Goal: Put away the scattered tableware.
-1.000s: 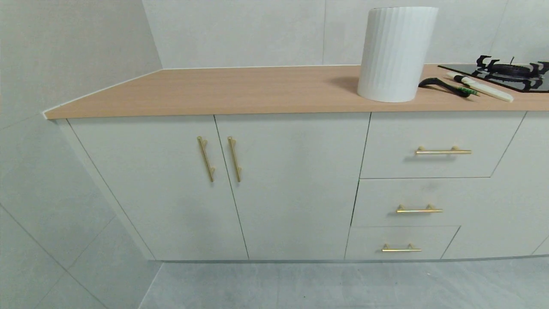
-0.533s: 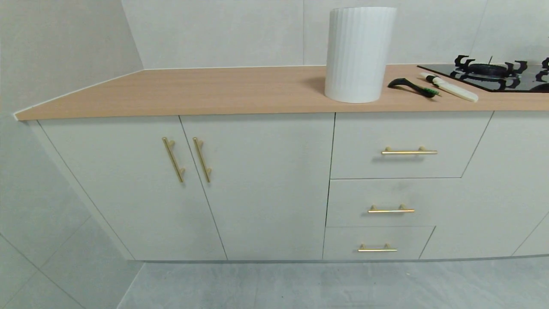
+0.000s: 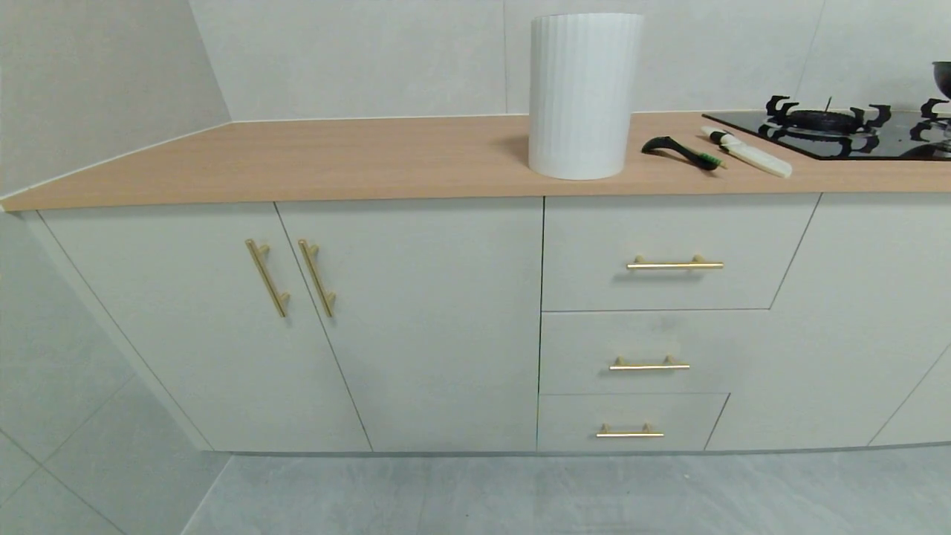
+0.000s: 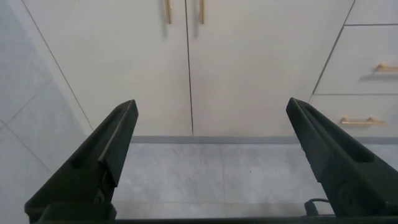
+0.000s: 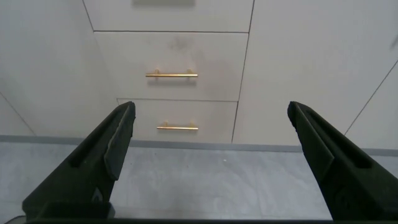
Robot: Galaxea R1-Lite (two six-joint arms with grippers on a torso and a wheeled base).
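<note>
Facing the light wooden countertop [image 3: 334, 160], the left gripper [image 4: 210, 107] and right gripper [image 5: 210, 109] hang low, wide open and empty. A black curved scoop [image 3: 680, 152] and a white knife [image 3: 747, 151] lie beside the tall white ribbed pot [image 3: 582, 96]. It looks like the getting-close step. Next, an arm must reach up.

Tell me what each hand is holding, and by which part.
Nothing. The left hand and the right hand are both open and empty; the black utensil and white knife lie on the countertop.

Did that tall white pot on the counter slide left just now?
No. The pot keeps its place on the counter, just left of the black tool and the hob. Everything slid left together, so the camera moved.
</note>
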